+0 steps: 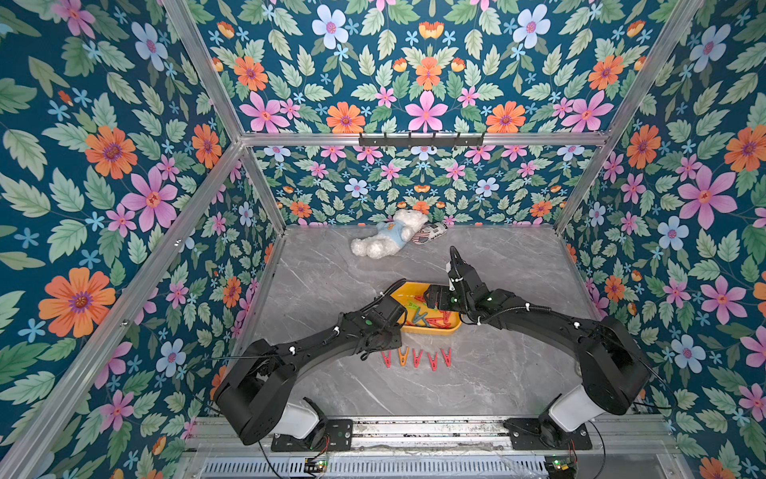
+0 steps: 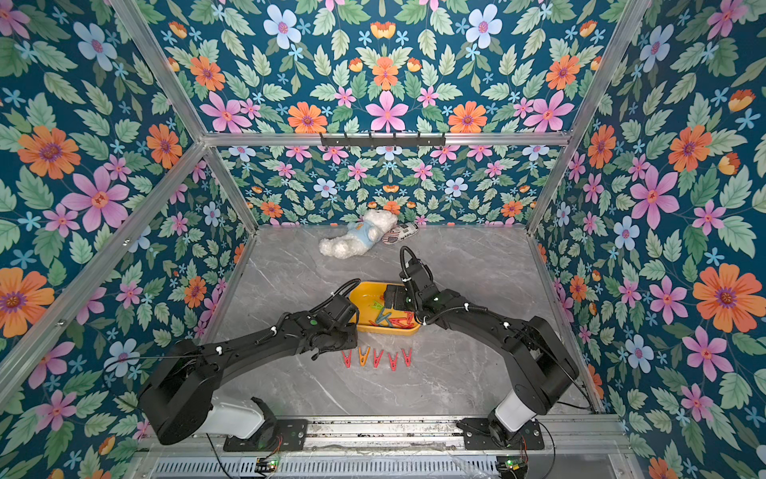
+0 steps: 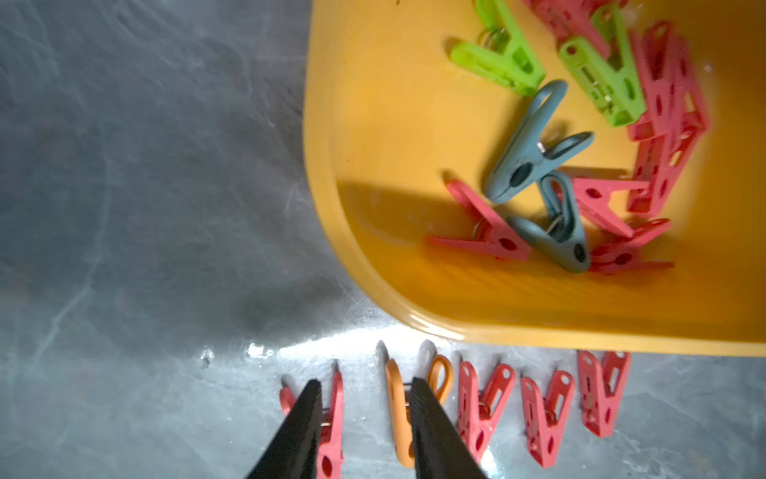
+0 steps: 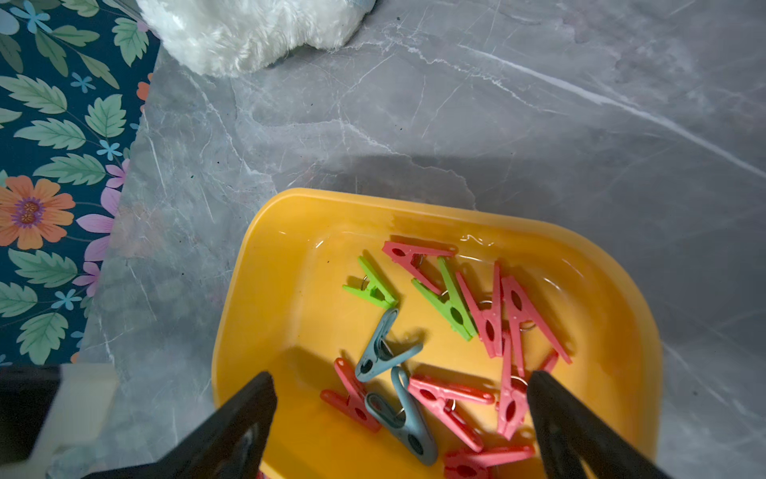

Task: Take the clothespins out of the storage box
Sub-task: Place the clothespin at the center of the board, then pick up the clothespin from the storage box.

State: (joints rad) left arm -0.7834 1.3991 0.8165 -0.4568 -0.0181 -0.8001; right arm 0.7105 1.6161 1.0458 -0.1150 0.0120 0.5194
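The left gripper (image 3: 367,387) hangs half parted and empty over a row of 5 clothespins (image 1: 416,357), 4 red and 1 orange. They lie on the table (image 1: 497,373) just in front of the storage box (image 4: 257,265), and its fingers (image 3: 298,427) are over the 2 at the left end. The right gripper (image 4: 400,374) is spread wide, gripping nothing, above the box at mid-table, which holds 2 green, 2 grey-blue and about 7 red clothespins.

Floral walls (image 1: 103,166), grey marble floor (image 1: 331,269).
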